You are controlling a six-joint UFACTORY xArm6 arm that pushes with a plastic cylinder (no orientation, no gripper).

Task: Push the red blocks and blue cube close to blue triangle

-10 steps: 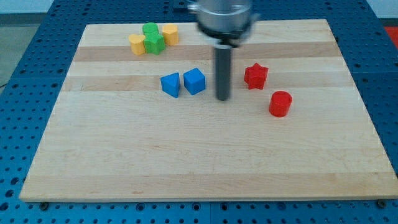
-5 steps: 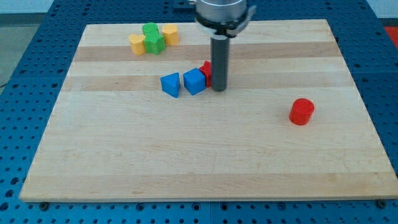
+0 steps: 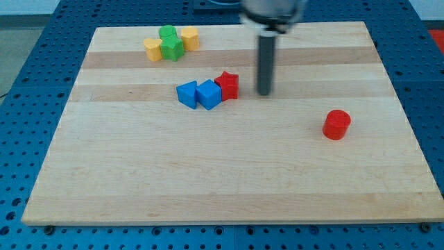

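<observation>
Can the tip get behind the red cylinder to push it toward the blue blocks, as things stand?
Probably yes. My tip stands right of the red star, and the red cylinder sits alone toward the view's right, with bare board around it and room on its far side.

Dark straight rod hanging upright from a blurred grey mount at the frame's top centre-right, my tip [image 3: 264, 93] resting on the surface in the upper middle of the frame

No text, label, brand, number or sign can be read anywhere; none is carried by the pale wooden table [image 3: 229, 180] or by any of the small coloured blocks.
</observation>
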